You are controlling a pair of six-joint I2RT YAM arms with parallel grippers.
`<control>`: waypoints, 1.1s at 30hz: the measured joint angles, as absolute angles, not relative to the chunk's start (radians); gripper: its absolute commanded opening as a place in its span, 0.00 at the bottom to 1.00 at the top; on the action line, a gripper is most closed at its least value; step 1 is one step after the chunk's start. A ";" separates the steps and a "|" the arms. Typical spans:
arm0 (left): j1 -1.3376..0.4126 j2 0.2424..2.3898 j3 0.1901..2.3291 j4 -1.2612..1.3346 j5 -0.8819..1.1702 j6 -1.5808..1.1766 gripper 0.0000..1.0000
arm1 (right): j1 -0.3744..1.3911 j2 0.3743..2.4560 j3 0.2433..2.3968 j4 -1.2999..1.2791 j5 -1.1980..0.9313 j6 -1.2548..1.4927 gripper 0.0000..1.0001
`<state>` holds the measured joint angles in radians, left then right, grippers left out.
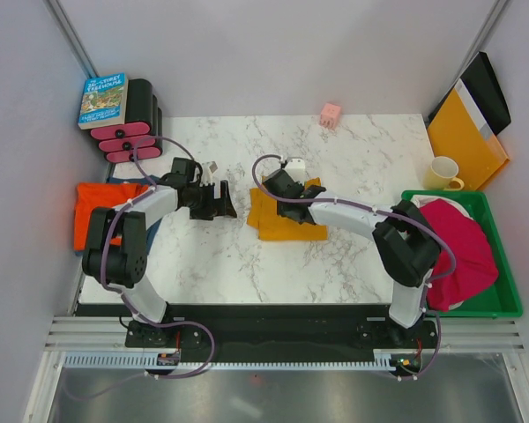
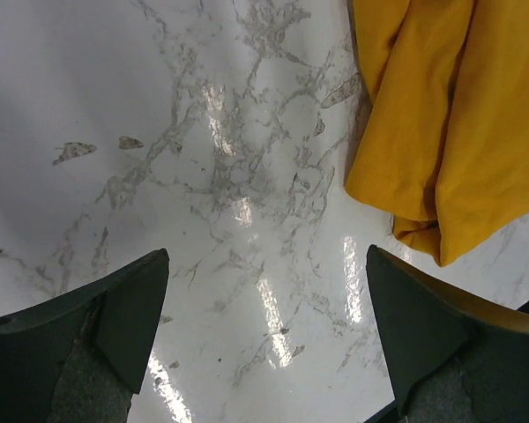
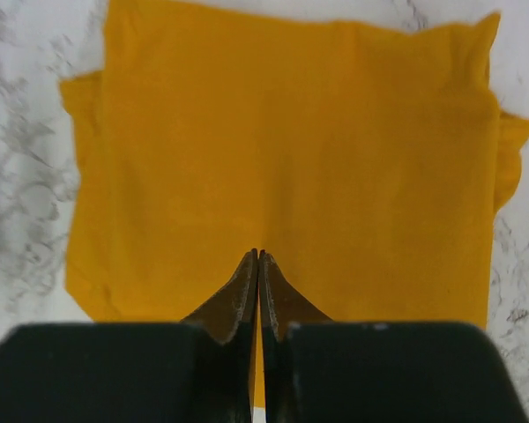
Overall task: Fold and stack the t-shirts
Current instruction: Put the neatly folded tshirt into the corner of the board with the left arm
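Yellow t-shirt (image 1: 273, 225) lay in the middle of the table (image 1: 212, 264), already folded down to a neat rectangle with a sleeve edge poking out at each side in the right wrist view. Right gripper (image 3: 258, 257) hung over the shirt's near edge with its fingers pressed together; no cloth showed between the tips, so probably not pinching anything. Left gripper (image 2: 266, 260) sat just left of the shirt over bare marble, jaws spread wide and empty, the shirt's bunched corner at the upper right of its view.

Red-orange t-shirt (image 1: 106, 211) lay at the left edge of the table, folded, a strip of blue cloth showing under its edge; could not tell whether that was another shirt. Magenta t-shirt (image 1: 463, 251) was a crumpled heap in the green bin (image 1: 504, 295) at the right.

Progress, judged: the yellow shirt looked folded or nearly so. Nothing was stacked on it. The magenta one had not been started, and the red-orange one was already folded, on top of the blue cloth. More than half done.
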<state>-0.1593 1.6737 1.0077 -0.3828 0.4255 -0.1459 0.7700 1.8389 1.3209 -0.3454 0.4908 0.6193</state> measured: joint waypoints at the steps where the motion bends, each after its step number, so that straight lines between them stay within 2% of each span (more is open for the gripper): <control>1: -0.159 1.695 1.010 -0.364 0.442 -0.171 1.00 | 0.779 1.852 1.303 -0.360 0.500 0.637 0.06; 12: -0.220 1.759 1.085 -0.229 0.481 -0.307 1.00 | 0.800 1.974 1.297 -0.368 0.546 0.743 0.04; 21: -0.370 1.839 1.134 -0.204 0.447 -0.323 1.00 | 0.821 1.980 1.299 -0.368 0.582 0.788 0.04; 33: -0.408 1.966 1.268 -0.213 0.401 -0.333 1.00 | 0.834 1.980 1.299 -0.368 0.585 0.825 0.04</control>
<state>-0.4084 1.9659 1.2678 -0.2127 0.4011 -0.3332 0.8337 1.9800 1.2987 -0.3676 0.5846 0.8253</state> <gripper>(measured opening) 0.993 0.043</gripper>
